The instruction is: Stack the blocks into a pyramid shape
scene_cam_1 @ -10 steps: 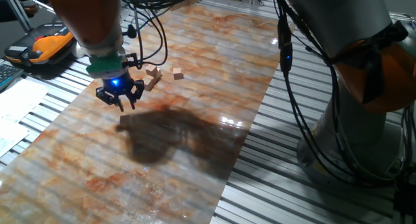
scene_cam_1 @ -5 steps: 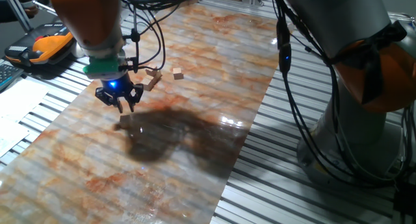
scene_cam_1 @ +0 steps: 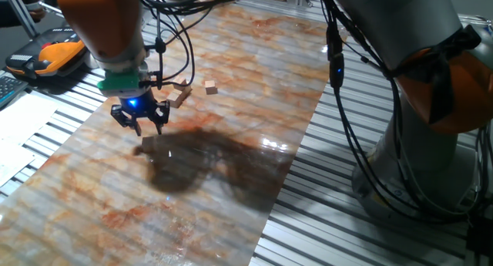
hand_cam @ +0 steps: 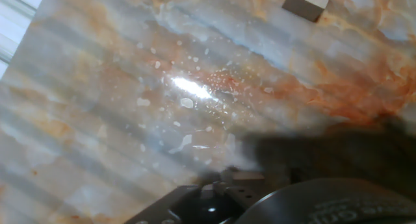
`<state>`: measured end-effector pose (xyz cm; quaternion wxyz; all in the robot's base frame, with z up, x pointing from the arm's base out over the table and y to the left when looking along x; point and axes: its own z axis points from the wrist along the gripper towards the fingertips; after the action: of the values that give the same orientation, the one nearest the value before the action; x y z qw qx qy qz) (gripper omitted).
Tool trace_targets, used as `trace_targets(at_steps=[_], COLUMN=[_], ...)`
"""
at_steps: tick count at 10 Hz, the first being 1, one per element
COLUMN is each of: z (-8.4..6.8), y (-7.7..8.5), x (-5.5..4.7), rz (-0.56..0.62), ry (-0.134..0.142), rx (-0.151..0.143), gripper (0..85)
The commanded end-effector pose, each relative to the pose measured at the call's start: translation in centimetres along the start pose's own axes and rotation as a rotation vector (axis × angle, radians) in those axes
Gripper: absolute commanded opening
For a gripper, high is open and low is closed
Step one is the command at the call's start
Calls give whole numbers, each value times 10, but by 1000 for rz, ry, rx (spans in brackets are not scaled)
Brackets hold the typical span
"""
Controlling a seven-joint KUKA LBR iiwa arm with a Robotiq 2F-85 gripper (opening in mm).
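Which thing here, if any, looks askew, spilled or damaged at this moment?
Nothing looks spilled or damaged. The blocks lie loose near the far side of the table, one block apart to the right, none stacked. The gripper hangs above the marbled surface with nothing visible between its jaws.

The arm (scene_cam_1: 104, 23) is orange with a green ring (scene_cam_1: 123, 82) above the wrist. Its black gripper (scene_cam_1: 140, 121) carries a blue light, with black cables (scene_cam_1: 173, 35) looping beside it.
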<state>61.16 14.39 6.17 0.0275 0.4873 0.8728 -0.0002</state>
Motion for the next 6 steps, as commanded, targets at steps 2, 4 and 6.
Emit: trace_targets(at_steps=[2, 4, 6], z=[2, 6, 10], y=[0, -1, -2], x=[1, 2, 4], rz=[-21, -25, -26], ry=[6, 2, -16], rx=[-10, -9, 6], gripper=[510, 510, 510])
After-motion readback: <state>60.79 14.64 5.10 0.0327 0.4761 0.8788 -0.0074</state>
